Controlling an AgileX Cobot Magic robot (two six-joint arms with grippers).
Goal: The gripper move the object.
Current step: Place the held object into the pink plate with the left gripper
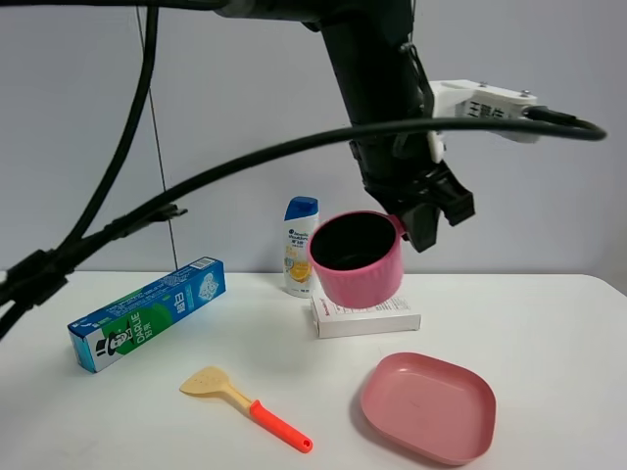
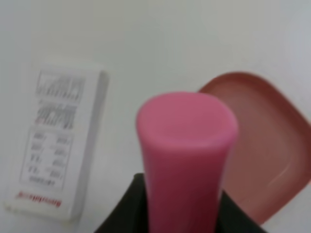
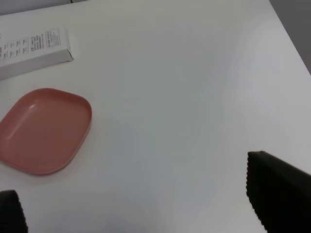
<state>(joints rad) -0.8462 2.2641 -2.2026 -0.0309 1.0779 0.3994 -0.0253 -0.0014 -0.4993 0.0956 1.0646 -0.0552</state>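
Note:
The pink toy saucepan [image 1: 356, 258], dark inside, hangs tilted in the air above the white box [image 1: 364, 315]. My left gripper [image 1: 413, 217] is shut on its straight pink handle [image 2: 184, 145], which fills the left wrist view between the black fingers [image 2: 121, 216]. My right gripper [image 3: 146, 208] is open and empty above the bare white table [image 3: 194, 97]; only its black fingertips [image 3: 279, 194] show. The right gripper is not in the exterior high view.
A flat pink square plate [image 1: 428, 406] lies front right, also in the wrist views [image 2: 265, 145] [image 3: 43, 131]. Behind the box [image 2: 53, 141] [image 3: 31, 46] stands a shampoo bottle [image 1: 300, 245]. A toothpaste box [image 1: 147, 313] lies left, a yellow and red spatula [image 1: 245, 406] in front.

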